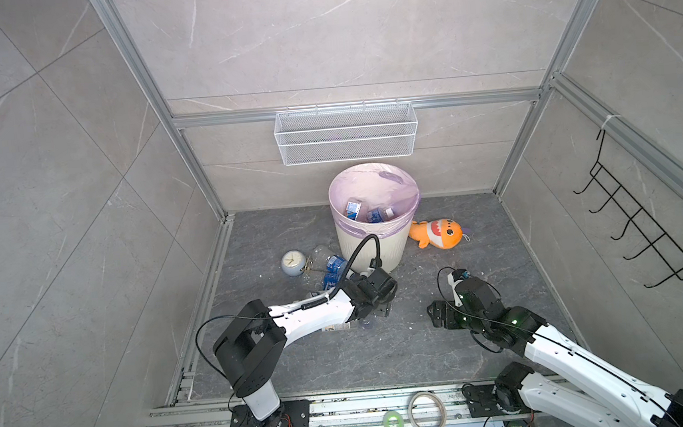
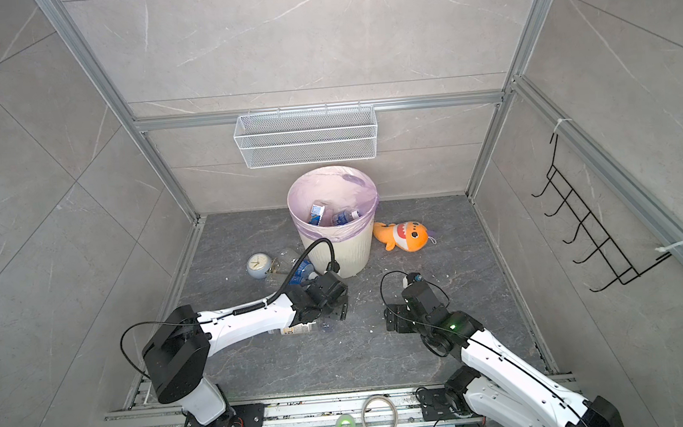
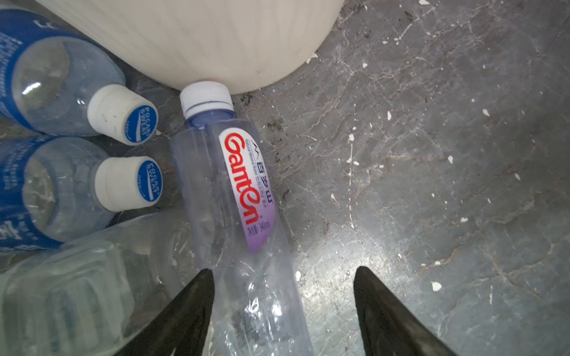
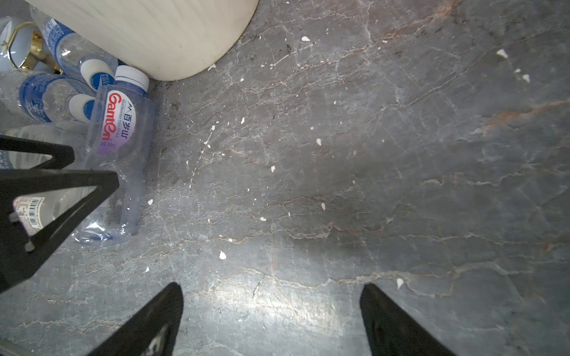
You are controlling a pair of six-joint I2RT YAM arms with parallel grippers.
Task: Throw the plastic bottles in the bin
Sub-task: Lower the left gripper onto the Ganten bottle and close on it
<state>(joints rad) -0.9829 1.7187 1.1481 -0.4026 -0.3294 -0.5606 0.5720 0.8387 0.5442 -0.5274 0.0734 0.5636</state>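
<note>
In both top views the bin (image 1: 374, 216) is seen at upper centre of the floor, with a few bottles already lying in its liner. More bottles (image 1: 331, 267) are piled at its lower left, beside a clock (image 1: 293, 262). The left hand (image 1: 380, 303) is lowered over the pile; the right hand (image 1: 437, 313) is hung above bare floor at centre right.

In the left wrist view the left hand (image 3: 282, 274) is seen half open above the crumpled base of the Ganten bottle (image 3: 237, 191), neither finger touching it, nothing gripped. The thin wall could be crushed and slip out. Its cap is pressed against the bin, so a push could shove the bin. "POCARI SWEAT" is read on two caps (image 3: 142, 123).

In the right wrist view the right hand (image 4: 271, 296) is held wide open and empty; "Ganten" is read at upper left.
</note>
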